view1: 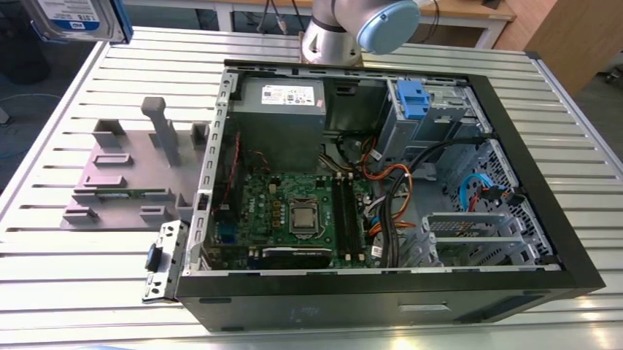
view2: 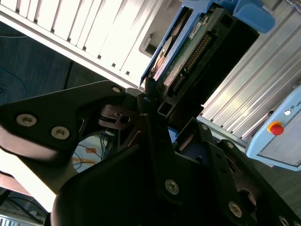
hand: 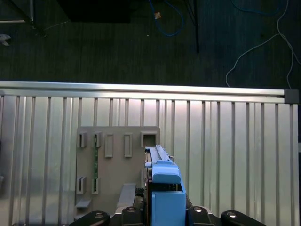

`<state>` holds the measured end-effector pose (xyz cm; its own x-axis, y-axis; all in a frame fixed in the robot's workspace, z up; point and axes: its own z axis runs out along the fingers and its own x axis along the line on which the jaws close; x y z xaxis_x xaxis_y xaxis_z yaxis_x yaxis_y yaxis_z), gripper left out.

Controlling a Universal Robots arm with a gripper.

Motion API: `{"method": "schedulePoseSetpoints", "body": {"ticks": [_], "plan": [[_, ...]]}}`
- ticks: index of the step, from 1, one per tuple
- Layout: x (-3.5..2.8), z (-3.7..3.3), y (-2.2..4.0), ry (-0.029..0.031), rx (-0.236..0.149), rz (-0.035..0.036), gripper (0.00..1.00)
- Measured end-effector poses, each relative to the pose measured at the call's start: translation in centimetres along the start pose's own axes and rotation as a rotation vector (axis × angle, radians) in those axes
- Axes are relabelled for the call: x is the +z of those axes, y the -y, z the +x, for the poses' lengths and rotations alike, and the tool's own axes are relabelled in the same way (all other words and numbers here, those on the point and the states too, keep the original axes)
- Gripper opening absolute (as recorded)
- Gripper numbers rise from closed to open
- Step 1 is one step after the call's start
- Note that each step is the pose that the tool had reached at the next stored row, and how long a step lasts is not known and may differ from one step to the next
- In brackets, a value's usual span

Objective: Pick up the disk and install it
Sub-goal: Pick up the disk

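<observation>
disk (view1: 73,18): top cut by exterior view's edge | arm (view1: 336,36): upper links cropped there too

table: slatted aluminium top (view1: 58,292) catching bright glare along its near edge | floor: dark floor (hand: 117,47) lying beyond the table edge, blue cable (hand: 174,19) and white cable (hand: 254,47) trailing over it | back: wooden desk (view1: 467,11) standing behind | exterior view's right: wooden panel (view1: 574,36) poking in
</observation>
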<state>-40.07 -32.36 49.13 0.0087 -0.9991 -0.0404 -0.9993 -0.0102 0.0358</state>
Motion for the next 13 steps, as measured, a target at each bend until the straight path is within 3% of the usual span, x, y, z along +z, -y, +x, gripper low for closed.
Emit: {"method": "schedulePoseSetpoints", "body": {"ticks": [13], "plan": [[-0.46, -0.02, -0.01, 0.0, 0.0, 0.0, 0.37]]}}
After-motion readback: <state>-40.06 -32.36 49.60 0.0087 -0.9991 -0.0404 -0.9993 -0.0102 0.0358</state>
